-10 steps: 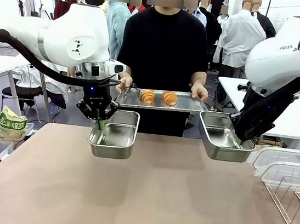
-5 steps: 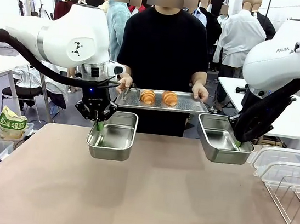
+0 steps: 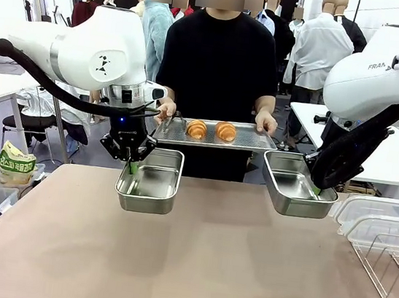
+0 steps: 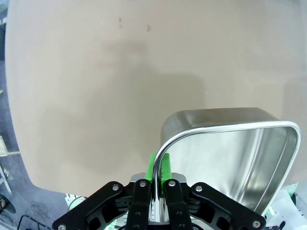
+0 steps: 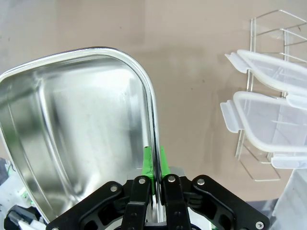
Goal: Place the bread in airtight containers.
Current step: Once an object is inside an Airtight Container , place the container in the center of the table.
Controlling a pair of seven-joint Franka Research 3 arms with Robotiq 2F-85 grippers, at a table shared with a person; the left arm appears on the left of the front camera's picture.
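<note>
Both arms hold an empty steel tub by its rim. The left jaws are clamped shut on the left-hand wall of the left container [image 3: 151,181], the green pads [image 4: 152,165] pinching the rolled edge. The right jaws are closed the same way on the right-hand wall of the right container [image 3: 294,183], seen close up in the right wrist view [image 5: 72,124]. Both tubs appear to hang clear of the desk [image 3: 191,265] at its far edge, open side up, long axis running near to far.

The bread is in neither tub. The two croissants [image 3: 197,127] [image 3: 225,130] sit side by side on a flat baking tray [image 3: 254,137], which the person holds level by both ends with the hands [image 3: 166,108] [image 3: 266,121] at the far side. The tray lies beyond and above the tubs, its middle over the gap between them. So the left croissant is nearer the left tub and the right croissant nearer the right one. Which way each croissant's long axis runs is hard to tell from here.

With both jaws occupied, the transfer probably falls to the person. The clear lids [image 3: 374,216] wait by the wire rack [image 3: 390,266] on the right.
</note>
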